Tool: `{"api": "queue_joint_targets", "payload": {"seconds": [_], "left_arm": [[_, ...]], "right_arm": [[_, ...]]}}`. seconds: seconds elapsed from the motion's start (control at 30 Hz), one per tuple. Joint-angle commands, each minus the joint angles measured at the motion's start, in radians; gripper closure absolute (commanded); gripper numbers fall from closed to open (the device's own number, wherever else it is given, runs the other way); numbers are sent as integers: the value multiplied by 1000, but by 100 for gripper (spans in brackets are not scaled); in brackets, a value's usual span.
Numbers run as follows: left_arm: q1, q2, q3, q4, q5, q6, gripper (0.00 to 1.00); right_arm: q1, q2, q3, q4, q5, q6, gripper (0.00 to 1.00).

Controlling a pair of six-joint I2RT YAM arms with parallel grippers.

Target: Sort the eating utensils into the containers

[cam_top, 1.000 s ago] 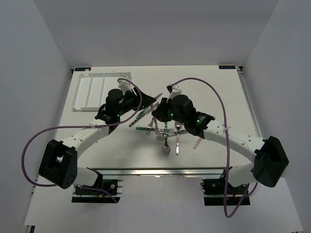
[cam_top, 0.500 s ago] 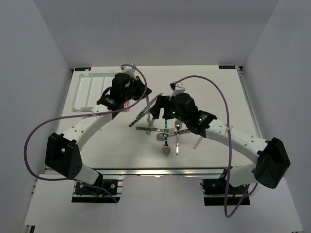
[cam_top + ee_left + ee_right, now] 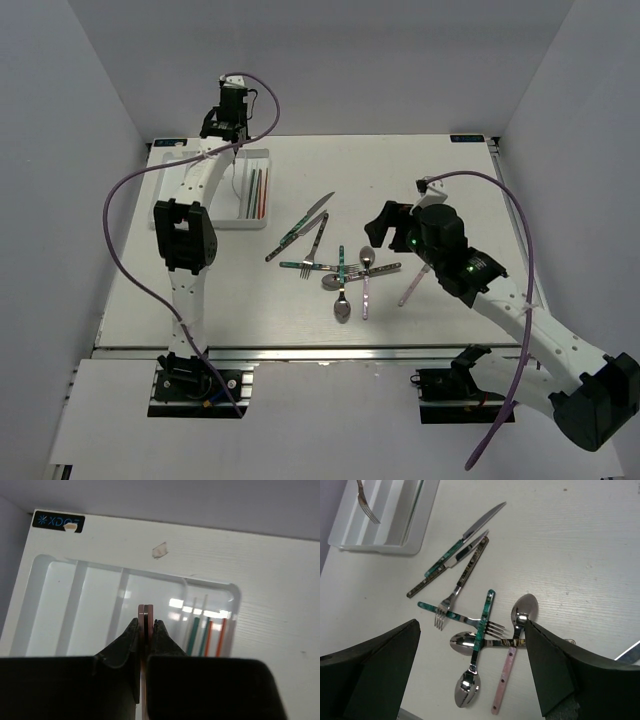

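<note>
— Both arms have quit the middle of the table (image 3: 500, 180) since a second ago. The right gripper (image 3: 385, 218) has backed off to the right and its jaws have sprung wide apart. The left arm (image 3: 183, 300) has swung out to the far left corner.

— What lies nearest the bases?

— The loose utensils. A teal-handled spoon (image 3: 342, 300) comes first, bowl toward the near edge. A pink-handled spoon (image 3: 365, 295) lies just beside it, bowl pointing away. A dark-handled spoon (image 3: 485, 642) lies crosswise against both, and a teal-handled fork (image 3: 300, 266) crosses the teal spoon's handle. Off to the right, close by the right arm, a pink-handled piece (image 3: 411, 286) lies apart from the heap; its kind cannot be told.

— And farther out?

— Two knives (image 3: 482, 520) slant side by side, with a dark-handled fork (image 3: 465, 575) just beside them. Beyond those, the white tray (image 3: 245, 222) sits at the far left. Red-orange and green chopsticks (image 3: 258, 190) lie lengthwise in its rightmost compartment.

— How does the left claw stand?

— The left gripper (image 3: 145, 622) hangs over the tray, jaws pinched together on a pink-handled fork (image 3: 366, 501) whose tines point down. Which compartment it hangs above cannot be told.
</note>
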Motion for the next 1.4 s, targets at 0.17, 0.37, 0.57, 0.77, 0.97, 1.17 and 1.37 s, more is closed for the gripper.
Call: {"api": "queue_joint_targets", "payload": {"seconds": [0.17, 0.37, 0.57, 0.77, 0.97, 1.17, 1.37], "left_arm": [[30, 15, -52, 134, -73, 171, 100], [50, 70, -66, 143, -29, 168, 98], [51, 43, -145, 171, -18, 187, 56], [54, -23, -162, 166, -32, 167, 36], [51, -158, -71, 44, -73, 54, 2], [53, -460, -119, -152, -52, -194, 2], [51, -1054, -856, 52, 134, -318, 2]], "right_arm": [[-12, -10, -51, 5, -44, -62, 11], [-11, 30, -42, 14, -44, -71, 11], [-11, 60, -10, -4, -39, -79, 11], [-11, 59, 4, -15, -33, -79, 11], [-11, 154, 5, -30, -32, -85, 11], [11, 269, 50, -151, 161, 17, 11], [49, 223, 8, -127, 166, 47, 19]]}}
